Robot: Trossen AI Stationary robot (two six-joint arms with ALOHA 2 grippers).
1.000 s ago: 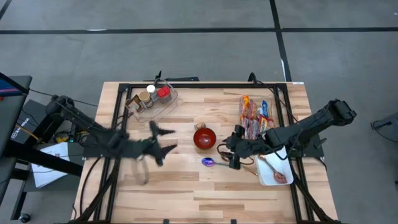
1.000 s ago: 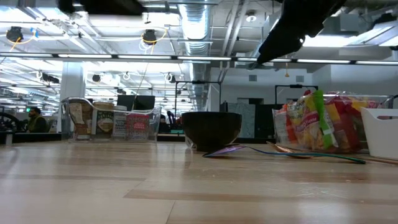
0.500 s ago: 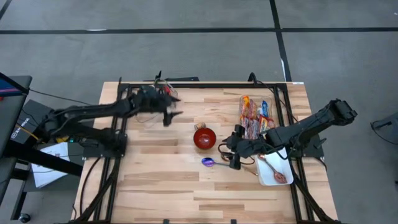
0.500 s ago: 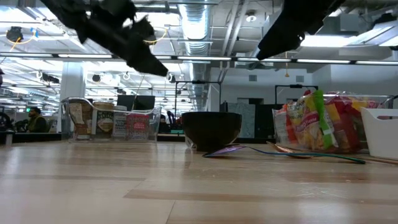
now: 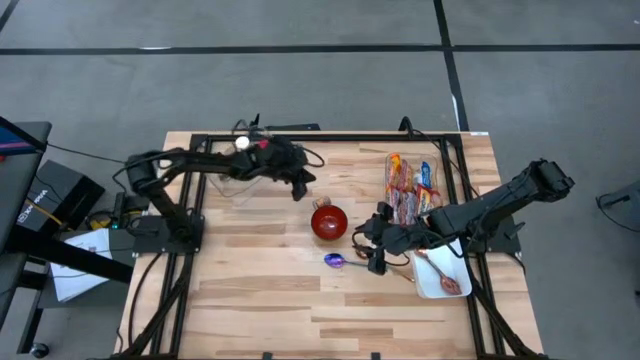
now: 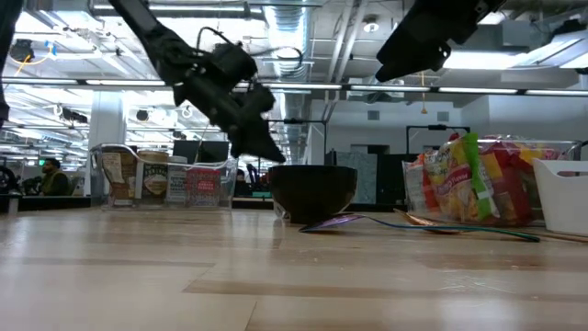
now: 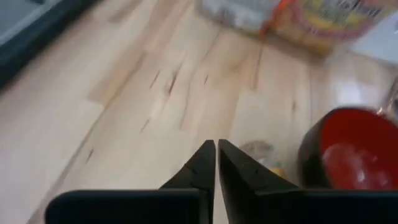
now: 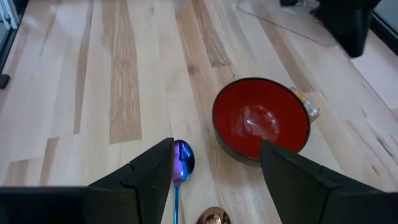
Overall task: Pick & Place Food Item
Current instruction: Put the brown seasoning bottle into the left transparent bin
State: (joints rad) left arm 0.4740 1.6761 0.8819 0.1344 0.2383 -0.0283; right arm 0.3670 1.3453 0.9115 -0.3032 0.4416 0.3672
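Note:
A red bowl [image 5: 329, 222] stands mid-table, and a small wrapped food item [image 8: 309, 107] lies on the wood at its far side. A spoon with a blue-purple head [image 5: 335, 261] lies just near of the bowl. My left gripper [image 5: 302, 191] hangs in the air just far-left of the bowl, shut with nothing between its fingers [image 7: 216, 155]; the wrapped item [image 7: 263, 151] shows just beyond its tips. My right gripper [image 8: 217, 165] hovers open to the right of the bowl, pointing at it and holding nothing.
A clear bin of spice jars [image 5: 243, 158] sits at the far left under my left arm. A clear bin of snack packets [image 5: 410, 188] stands at the far right. A white tray [image 5: 441, 276] with a spoon lies near the right edge. Bare wood fills the near half.
My left gripper has swung from the table's near left up toward the far edge, over the spice bin, then right toward the bowl. Its fingers, spread a second ago, have shut on nothing.

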